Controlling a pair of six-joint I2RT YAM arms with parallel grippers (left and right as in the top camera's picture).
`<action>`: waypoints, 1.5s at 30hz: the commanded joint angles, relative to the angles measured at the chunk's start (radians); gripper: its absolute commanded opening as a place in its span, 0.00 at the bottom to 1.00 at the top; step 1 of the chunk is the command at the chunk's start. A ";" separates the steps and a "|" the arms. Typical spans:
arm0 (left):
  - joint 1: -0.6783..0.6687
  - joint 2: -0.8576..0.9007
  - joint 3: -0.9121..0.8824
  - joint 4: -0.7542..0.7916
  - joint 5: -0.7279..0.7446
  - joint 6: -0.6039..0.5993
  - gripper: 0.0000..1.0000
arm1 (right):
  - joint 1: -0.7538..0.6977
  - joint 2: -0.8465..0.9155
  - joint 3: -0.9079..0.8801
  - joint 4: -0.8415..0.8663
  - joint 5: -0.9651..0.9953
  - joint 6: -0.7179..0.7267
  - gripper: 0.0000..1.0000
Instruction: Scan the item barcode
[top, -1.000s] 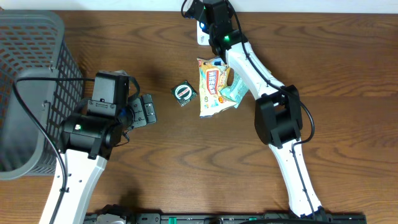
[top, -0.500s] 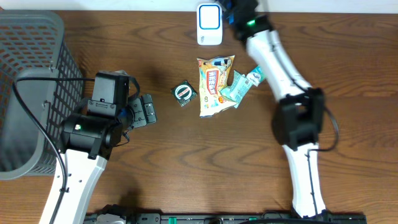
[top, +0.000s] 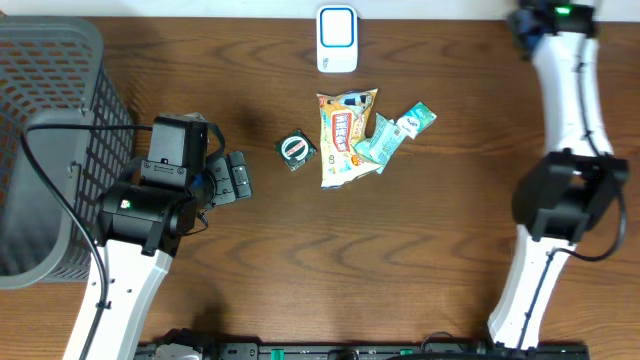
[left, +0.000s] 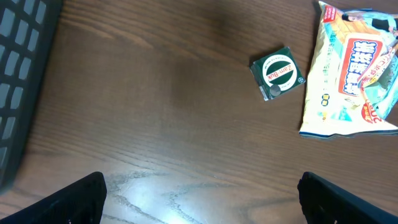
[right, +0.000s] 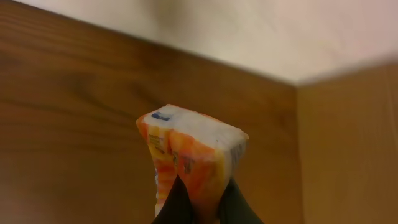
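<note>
In the right wrist view my right gripper (right: 205, 205) is shut on an orange and white snack packet (right: 193, 155), held upright over the table's far right corner. In the overhead view the right arm (top: 566, 70) reaches to the top right edge, well right of the white scanner (top: 337, 38). The packet itself does not show in that view. My left gripper (top: 236, 178) stands open and empty at the left, above bare wood (left: 202, 205). A small green square box (top: 296, 150) lies to its right.
A yellow snack bag (top: 345, 135) and a teal packet (top: 396, 134) lie mid-table below the scanner. A grey mesh basket (top: 50, 110) fills the left side. The green box (left: 278, 71) and yellow bag (left: 348, 81) lie ahead of the left gripper.
The right arm has swung from beside the scanner over to the far right corner of the table, still shut on the packet. The left arm has not moved.
</note>
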 joint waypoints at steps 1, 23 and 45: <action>0.002 0.003 0.009 0.000 0.001 -0.009 0.98 | -0.097 0.003 0.003 -0.023 0.005 0.071 0.01; 0.002 0.003 0.009 0.000 0.001 -0.009 0.98 | -0.297 0.005 -0.078 -0.186 -0.691 0.250 0.99; 0.002 0.003 0.009 0.000 0.001 -0.009 0.98 | -0.281 0.005 -0.509 0.365 -0.636 0.250 0.01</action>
